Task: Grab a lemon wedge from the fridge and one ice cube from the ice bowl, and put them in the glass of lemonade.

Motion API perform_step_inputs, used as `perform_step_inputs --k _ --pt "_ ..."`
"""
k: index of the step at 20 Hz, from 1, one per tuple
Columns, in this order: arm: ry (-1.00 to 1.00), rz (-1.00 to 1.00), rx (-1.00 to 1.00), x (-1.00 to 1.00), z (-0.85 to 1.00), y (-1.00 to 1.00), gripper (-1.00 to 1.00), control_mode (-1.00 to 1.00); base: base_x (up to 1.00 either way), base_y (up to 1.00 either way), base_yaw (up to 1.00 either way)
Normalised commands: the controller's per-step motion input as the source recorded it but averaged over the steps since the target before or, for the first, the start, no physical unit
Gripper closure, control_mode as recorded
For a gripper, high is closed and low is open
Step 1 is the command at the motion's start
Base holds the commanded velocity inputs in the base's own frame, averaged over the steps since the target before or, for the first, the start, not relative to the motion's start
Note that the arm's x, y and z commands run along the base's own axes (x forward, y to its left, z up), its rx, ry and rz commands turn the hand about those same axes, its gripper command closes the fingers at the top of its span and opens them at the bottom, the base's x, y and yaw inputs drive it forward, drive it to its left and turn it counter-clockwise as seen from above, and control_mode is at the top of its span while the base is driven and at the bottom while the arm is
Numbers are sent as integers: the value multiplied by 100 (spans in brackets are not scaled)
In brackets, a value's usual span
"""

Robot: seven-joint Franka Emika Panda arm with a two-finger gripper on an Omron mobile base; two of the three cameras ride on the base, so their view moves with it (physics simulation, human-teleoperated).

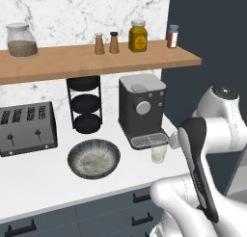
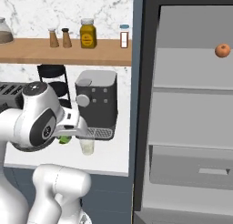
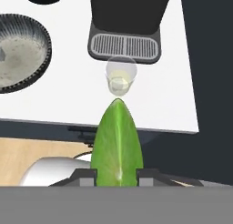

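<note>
The fingers (image 3: 116, 176) pinch the lemon wedge (image 3: 116, 145) between them — its green tip points toward the glass of lemonade (image 3: 121, 77). The glass stands on the white worktop (image 1: 43, 176), just before the coffee machine (image 1: 141, 108). The ice bowl (image 1: 93, 158) sits left of it — apart, near the toaster (image 1: 26, 127).

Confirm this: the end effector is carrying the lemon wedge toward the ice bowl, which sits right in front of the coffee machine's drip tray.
Wrong in one point: in the hand view the end effector, holding the lemon wedge, lines up with the glass of lemonade, which stands before the coffee machine. The ice bowl sits off to the side.
</note>
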Motion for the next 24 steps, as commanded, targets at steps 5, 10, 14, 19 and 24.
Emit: perform_step_inputs --k 5,10,14,19,24 --pt "2 0 0 54 -39 31 100 -100 0 0 0" --pt "5 0 0 52 -10 -1 100 -100 0 0 0" --pt "4 0 0 45 -13 0 100 -100 0 0 0" --pt "0 0 0 35 -16 0 100 -100 0 0 0" --pt "0 0 0 37 -2 -1 100 -100 0 0 0"
